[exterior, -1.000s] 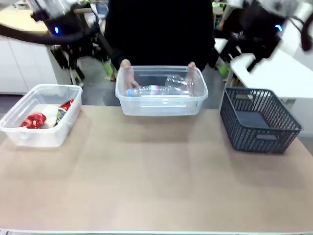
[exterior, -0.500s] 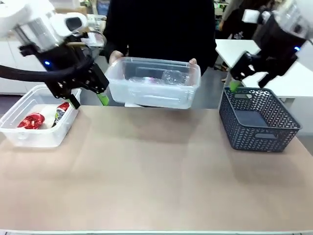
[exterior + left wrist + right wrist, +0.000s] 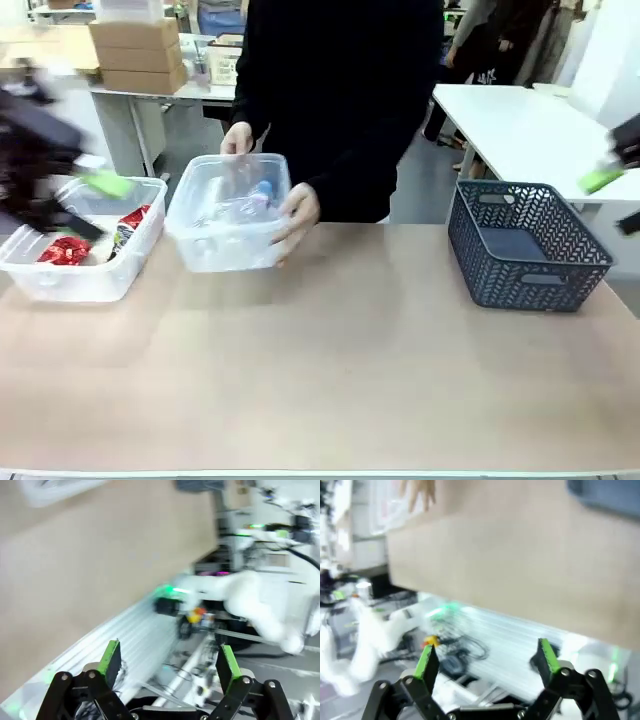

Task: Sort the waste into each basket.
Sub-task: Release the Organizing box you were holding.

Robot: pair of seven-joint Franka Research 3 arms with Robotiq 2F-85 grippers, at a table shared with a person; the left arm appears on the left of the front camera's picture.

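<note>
Front view shows the sorting looking finished: red wrappers [image 3: 68, 246] lie in the clear tub [image 3: 85, 280] at the table's left, and clear bottles [image 3: 238, 207] (one blue-capped) sit in a second tub [image 3: 228, 250] held between a person's hands [image 3: 298, 212] at the far edge. Nothing loose lies on the table [image 3: 330, 370]; the slate basket [image 3: 527, 243] looks empty. Left gripper [image 3: 167, 666] and right gripper [image 3: 486, 663] both stand wide apart, holding nothing.
</note>
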